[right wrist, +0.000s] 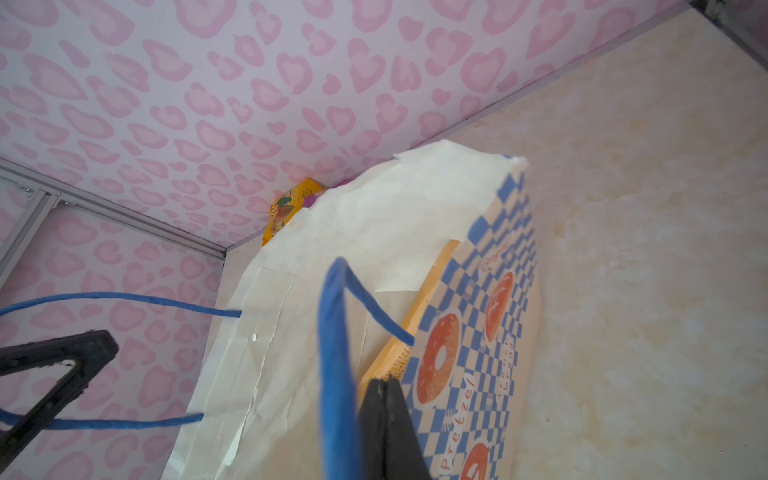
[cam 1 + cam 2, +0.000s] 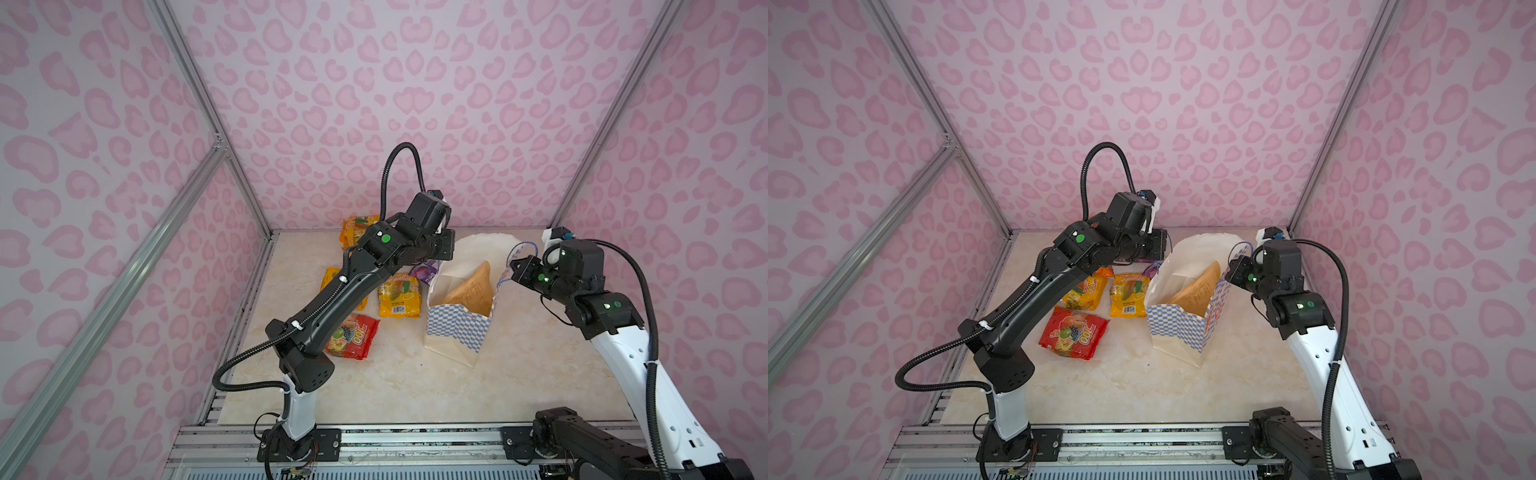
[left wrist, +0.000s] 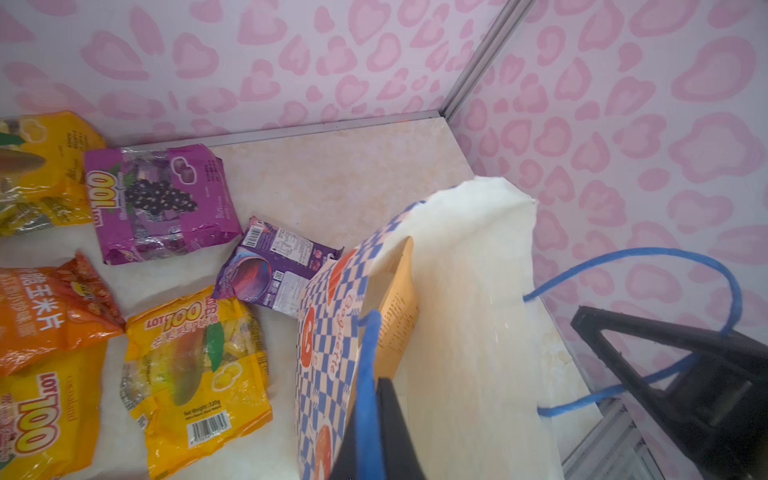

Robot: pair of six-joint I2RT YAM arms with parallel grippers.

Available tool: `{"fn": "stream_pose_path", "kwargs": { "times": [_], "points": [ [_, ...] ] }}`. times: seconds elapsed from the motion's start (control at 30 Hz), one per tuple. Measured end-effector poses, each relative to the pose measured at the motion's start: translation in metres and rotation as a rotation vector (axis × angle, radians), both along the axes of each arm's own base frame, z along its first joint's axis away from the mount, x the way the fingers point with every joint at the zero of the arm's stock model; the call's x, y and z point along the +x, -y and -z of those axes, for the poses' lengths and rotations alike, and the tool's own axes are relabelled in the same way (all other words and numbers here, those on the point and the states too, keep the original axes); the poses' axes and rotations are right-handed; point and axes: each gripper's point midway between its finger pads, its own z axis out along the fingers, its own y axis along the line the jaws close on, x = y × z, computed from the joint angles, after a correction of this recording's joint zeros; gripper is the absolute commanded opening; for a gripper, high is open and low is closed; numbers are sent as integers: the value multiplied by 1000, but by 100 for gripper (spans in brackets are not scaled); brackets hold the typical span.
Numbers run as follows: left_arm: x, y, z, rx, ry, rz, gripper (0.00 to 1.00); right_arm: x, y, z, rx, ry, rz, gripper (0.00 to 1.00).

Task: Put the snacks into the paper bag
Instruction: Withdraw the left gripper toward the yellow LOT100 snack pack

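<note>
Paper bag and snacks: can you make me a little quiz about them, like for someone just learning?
1. True or false: the paper bag lies flat on its side.
2. What is inside the bag? A) a red packet B) a tan-orange pouch C) a purple packet
3. Fill in: each cord handle is coloured ____.
Key: 1 false, it stands upright; 2 B; 3 blue.

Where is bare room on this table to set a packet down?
Bare: beige marble tabletop between red crinkly fruit packet, blue-and-white checkered paper bag and metal front rail. Crowded: around yellow plastic packet, left of bag.
</note>
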Motion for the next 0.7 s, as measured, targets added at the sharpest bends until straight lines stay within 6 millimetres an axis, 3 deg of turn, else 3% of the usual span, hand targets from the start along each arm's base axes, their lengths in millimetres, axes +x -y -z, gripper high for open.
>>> {"fn": "stream_pose_path", "kwargs": {
  "times": [0.2,0.3,0.5,0.6,0.7],
  "points": [
    [-6,-20,22,41,-44,-39,3,13,-8,4,10,-5,-5,0],
    [-17,-5,17,-1,-53,15,3,17,5,-4,17,14,30,0],
    [-61,43,7,-54,-58,162,3,9,46,-1,50,-10,132,0],
    [-67,52,13,-53,-72,164,4,-2,63,1,57,-23,176,0],
    [-69,54,14,-56,-77,156,13,-11,75,9,67,-52,206,0]
  ]
}}
